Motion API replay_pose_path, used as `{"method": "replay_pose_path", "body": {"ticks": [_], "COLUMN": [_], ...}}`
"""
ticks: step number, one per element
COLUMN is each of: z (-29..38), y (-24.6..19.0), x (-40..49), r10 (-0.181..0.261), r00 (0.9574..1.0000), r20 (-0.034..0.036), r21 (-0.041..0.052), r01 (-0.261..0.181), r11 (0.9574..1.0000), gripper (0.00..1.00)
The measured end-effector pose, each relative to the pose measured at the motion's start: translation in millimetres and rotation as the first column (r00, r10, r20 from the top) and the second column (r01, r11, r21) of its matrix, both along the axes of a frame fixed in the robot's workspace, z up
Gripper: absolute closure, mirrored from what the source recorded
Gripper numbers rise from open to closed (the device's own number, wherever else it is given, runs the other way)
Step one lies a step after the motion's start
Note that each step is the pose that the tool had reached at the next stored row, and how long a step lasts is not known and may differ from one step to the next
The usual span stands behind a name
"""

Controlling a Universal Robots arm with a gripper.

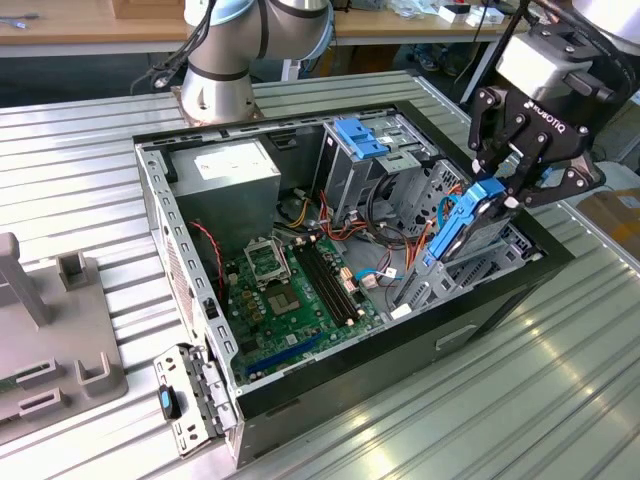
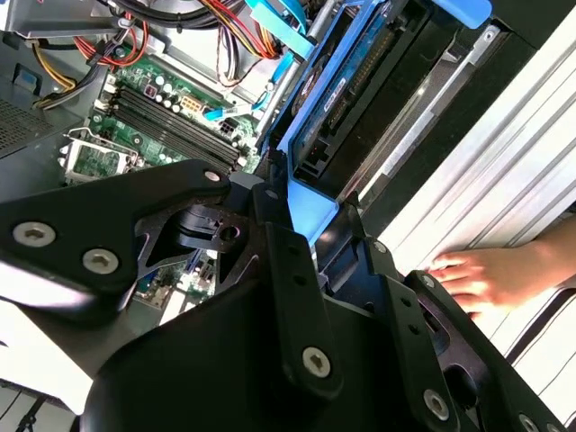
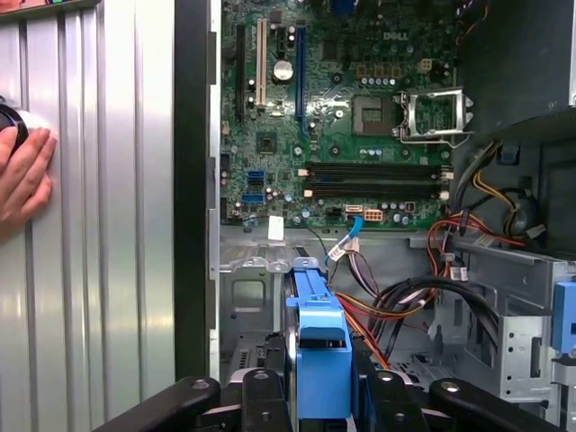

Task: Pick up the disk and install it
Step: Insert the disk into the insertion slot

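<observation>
- A ribbed metal table (image 1: 560,400) carries an open computer case (image 1: 165,225) lying on its side. A grey fixture (image 1: 50,340) sits at the exterior view's left, apart from the case.
- Inside the case, the power supply (image 1: 225,175) and motherboard (image 1: 290,300) lie low at the left and middle, with open space above them.
- Further right stands a metal drive cage (image 1: 400,190) topped by a blue bracket (image 1: 362,135). Orange and red cables (image 1: 425,235) run just beside the disk.
- The disk (image 1: 460,225) stands on edge at the case's right end. Its long axis slopes from the gripper down into the bay, close between metal walls. It has a dark body in a bright blue carrier frame.
- The gripper (image 1: 508,190) has its fingers clamped on the disk's upper blue end.
- In both wrist views a person's hand (image 2: 490,274) (image 3: 22,175) rests on the table outside the case wall.
</observation>
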State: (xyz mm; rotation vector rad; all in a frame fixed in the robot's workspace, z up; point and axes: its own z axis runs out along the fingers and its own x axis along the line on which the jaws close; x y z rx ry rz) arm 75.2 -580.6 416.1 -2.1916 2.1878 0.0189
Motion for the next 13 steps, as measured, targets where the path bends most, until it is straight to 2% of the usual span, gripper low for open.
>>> {"method": "replay_pose_path", "body": {"ticks": [4, 7, 10, 13], "z": [-7.5, -19.6, -26.2, -36.5], "y": [-0.4, -0.9, -1.2, -1.9], "x": [0.0, 0.0, 0.0, 0.0], "r10": [0.000, 0.000, 0.000, 0.000], "r00": [1.0000, 1.0000, 1.0000, 1.0000], "r20": [0.0000, 0.0000, 0.0000, 0.0000], "r21": [0.0000, 0.0001, -0.0001, -0.0001], "r01": [0.000, 0.000, 0.000, 0.000], "r11": [1.0000, 1.0000, 1.0000, 1.0000], "gripper": [0.64, 0.64, 0.64, 0.64]}}
